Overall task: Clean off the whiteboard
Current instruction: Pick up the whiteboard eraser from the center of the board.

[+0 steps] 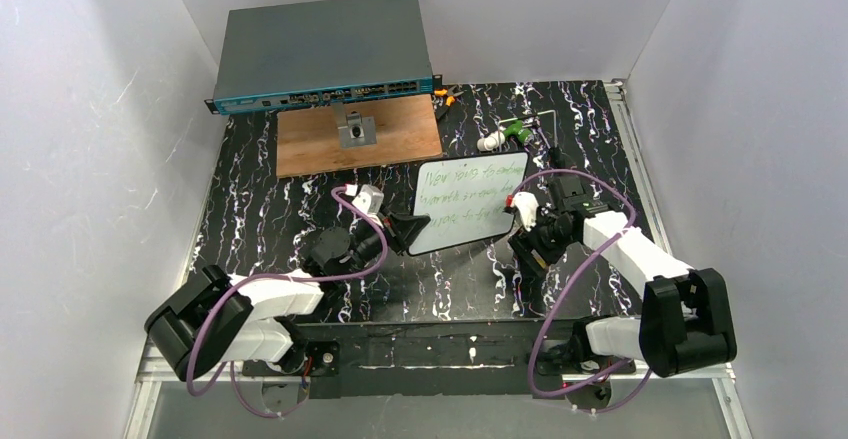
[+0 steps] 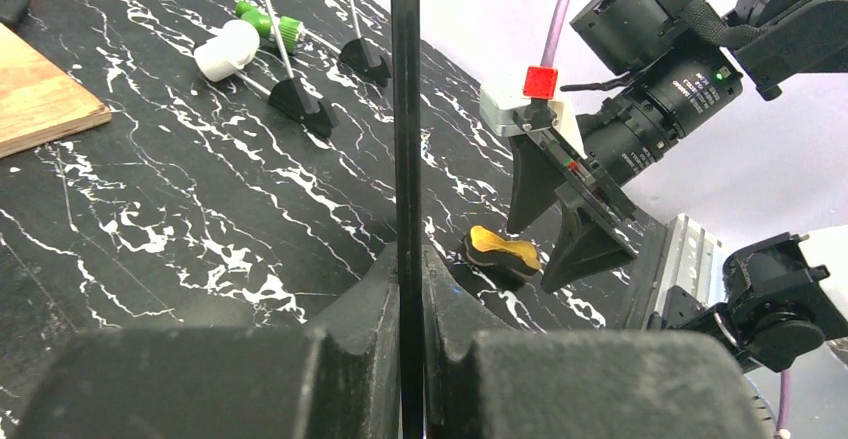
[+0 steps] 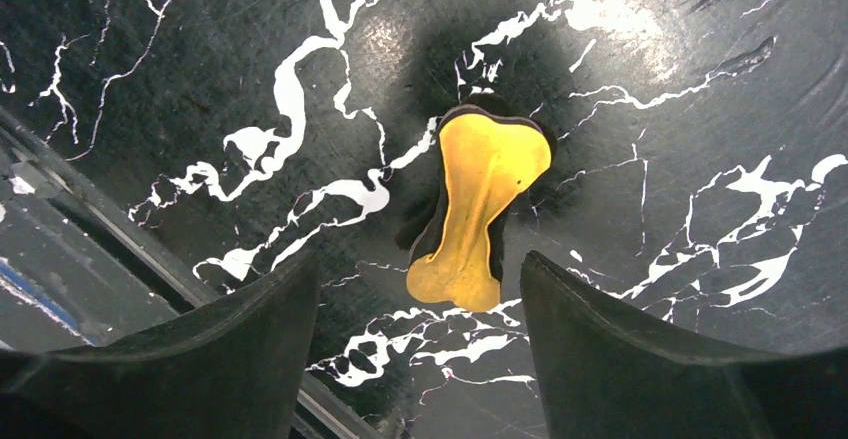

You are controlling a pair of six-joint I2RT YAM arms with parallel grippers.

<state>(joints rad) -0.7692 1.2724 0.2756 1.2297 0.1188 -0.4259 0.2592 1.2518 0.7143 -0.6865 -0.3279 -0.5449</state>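
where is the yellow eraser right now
In the right wrist view the yellow eraser lies on the table, right side, under the open right claw, near the whiteboard.

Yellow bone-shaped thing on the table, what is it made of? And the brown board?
The yellow bone-shaped thing looks like smooth, matte plastic or foam on top. A black layer shows at its edge underneath, maybe felt, but that is hard to tell. The brown board looks like bare wood: it is light brown with faint grain lines and a dull finish.

The whiteboard [image 1: 470, 204], white with rounded corners, is midway across the table [image 1: 250, 219], covered in green handwriting.
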